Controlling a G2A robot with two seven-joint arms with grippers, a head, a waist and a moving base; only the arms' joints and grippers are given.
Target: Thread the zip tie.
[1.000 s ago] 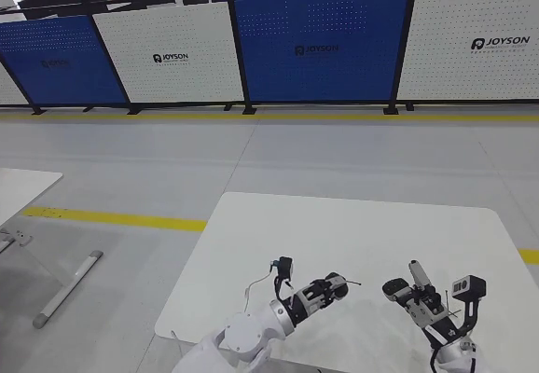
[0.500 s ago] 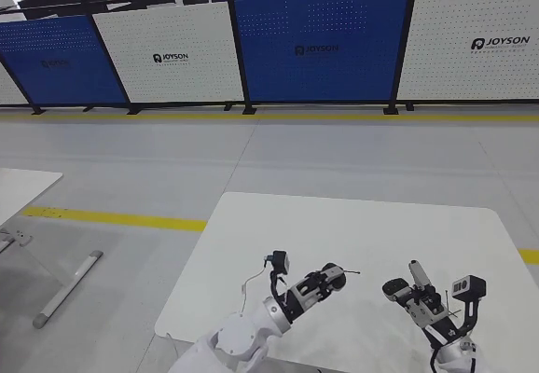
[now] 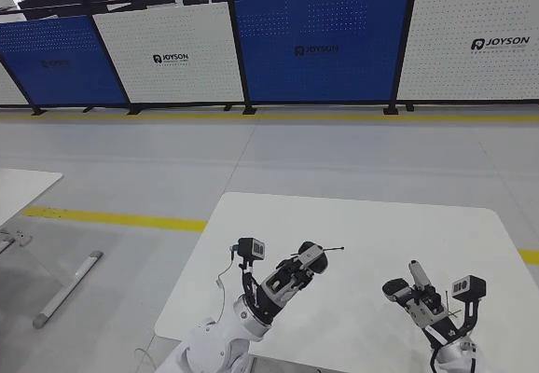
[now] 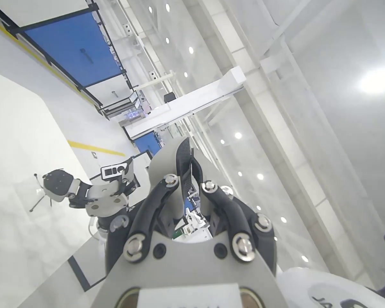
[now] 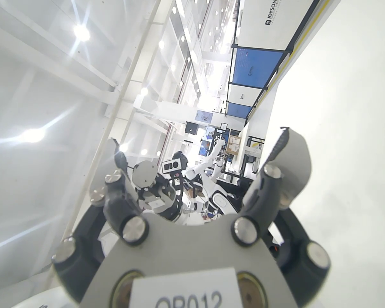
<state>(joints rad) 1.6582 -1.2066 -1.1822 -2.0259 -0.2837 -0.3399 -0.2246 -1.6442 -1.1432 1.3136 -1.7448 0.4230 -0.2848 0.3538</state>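
The left gripper [image 3: 310, 255] is raised above the white table [image 3: 363, 216], tilted up and away from the robot. From its own wrist camera the two fingers look pressed together, with only a sliver of gap between the dark pads. A thin black strip, the zip tie [image 3: 331, 250], pokes out of it toward 3 o'clock and ends in a small dark tip. The exact spot where the pads pinch it is too small for me to make out. Off toward 4 o'clock, well apart from it, the right gripper [image 3: 406, 278] sits lower over the near right part of the table. Its fingers are spread wide with nothing between them, and its wrist camera juts out at its 3 o'clock side. Both arms come up from the table's 6 o'clock edge. Beyond the table at 12 o'clock, past grey floor and a yellow floor line [image 3: 111, 217], stands a row of blue and white pegboard panels [image 3: 321, 51]. Out at 9 o'clock the corner of a second white table [image 3: 4, 191] shows.
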